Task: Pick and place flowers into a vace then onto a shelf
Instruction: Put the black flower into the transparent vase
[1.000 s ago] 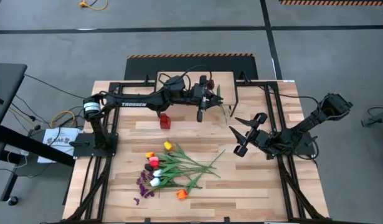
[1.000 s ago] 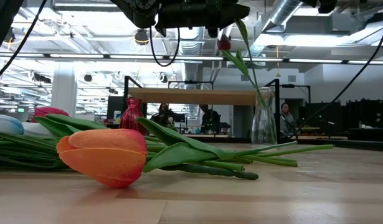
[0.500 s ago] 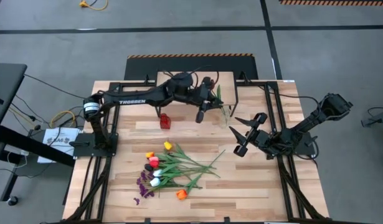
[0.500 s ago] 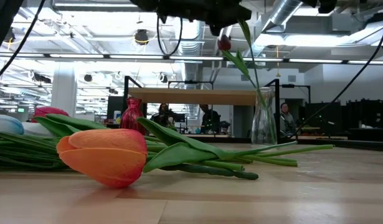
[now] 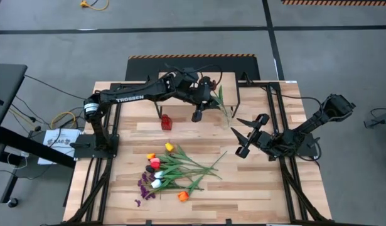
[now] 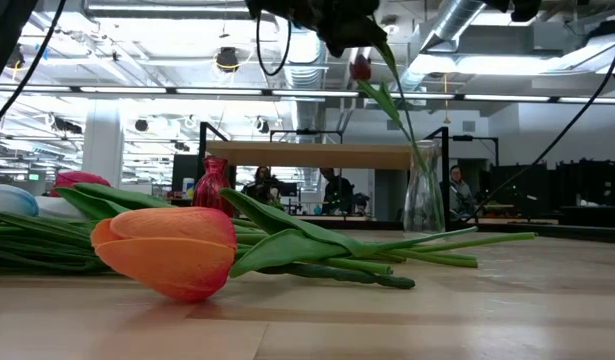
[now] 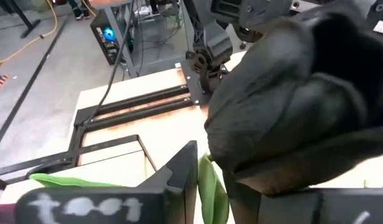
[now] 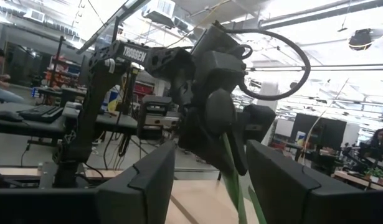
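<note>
Currently left gripper (image 5: 199, 108) is clamped on a tulip stem (image 6: 392, 75) whose foot sits in the glass vase (image 6: 423, 190) just below it. Risk: releasing while tilted tips the vase. Right gripper (image 5: 246, 135) waits apart, beside the flowers (image 5: 174, 168) on the counter (image 5: 243, 188).

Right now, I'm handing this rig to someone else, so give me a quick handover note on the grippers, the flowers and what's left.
Left gripper: shut on a green stem of the dark tulip standing in the clear glass vase.
Right gripper: open, empty, waiting right of the pile.
Flowers: remaining bunch lies loose mid-table. A red vase stands nearby.
Done: one tulip in the vase.
Left: release it, load the rest, move the vase to the shelf.
</note>
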Controlling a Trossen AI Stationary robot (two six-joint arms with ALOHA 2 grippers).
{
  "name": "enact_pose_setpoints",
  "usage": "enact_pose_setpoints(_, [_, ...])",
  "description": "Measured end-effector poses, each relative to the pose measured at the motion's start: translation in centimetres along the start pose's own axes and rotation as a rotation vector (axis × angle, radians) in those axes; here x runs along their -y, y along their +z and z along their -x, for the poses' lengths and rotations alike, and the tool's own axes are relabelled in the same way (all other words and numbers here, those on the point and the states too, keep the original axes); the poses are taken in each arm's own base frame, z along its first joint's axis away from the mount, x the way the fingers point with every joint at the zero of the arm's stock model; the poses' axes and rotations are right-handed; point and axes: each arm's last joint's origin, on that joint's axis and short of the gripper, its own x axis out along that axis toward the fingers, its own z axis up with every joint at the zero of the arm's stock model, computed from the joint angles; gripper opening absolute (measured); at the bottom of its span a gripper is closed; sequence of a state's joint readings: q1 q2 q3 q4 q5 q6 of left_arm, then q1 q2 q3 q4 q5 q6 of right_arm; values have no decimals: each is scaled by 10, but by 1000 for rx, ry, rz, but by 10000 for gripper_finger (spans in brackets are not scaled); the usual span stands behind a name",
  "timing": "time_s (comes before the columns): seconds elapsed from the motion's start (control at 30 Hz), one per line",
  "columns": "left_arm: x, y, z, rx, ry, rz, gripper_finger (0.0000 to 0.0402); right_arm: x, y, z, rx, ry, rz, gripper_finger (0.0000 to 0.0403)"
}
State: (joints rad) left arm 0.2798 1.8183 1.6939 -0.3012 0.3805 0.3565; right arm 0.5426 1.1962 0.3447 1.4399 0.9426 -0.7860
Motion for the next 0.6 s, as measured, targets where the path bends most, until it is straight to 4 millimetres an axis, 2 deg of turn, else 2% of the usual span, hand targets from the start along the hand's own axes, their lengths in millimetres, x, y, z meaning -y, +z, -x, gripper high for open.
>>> enact_pose_setpoints(0.1, [1, 0, 0, -3, -3, 1, 78, 0, 0, 0, -1, -1, 0, 197])
enact_pose_setpoints(0.37, [1, 1, -1, -1, 9, -3, 156, 0, 0, 0, -3, 0, 3, 203])
enact_pose_setpoints(0.6, [2, -4, -1, -46, 8, 14, 176, 0, 0, 0, -3, 1, 4, 199])
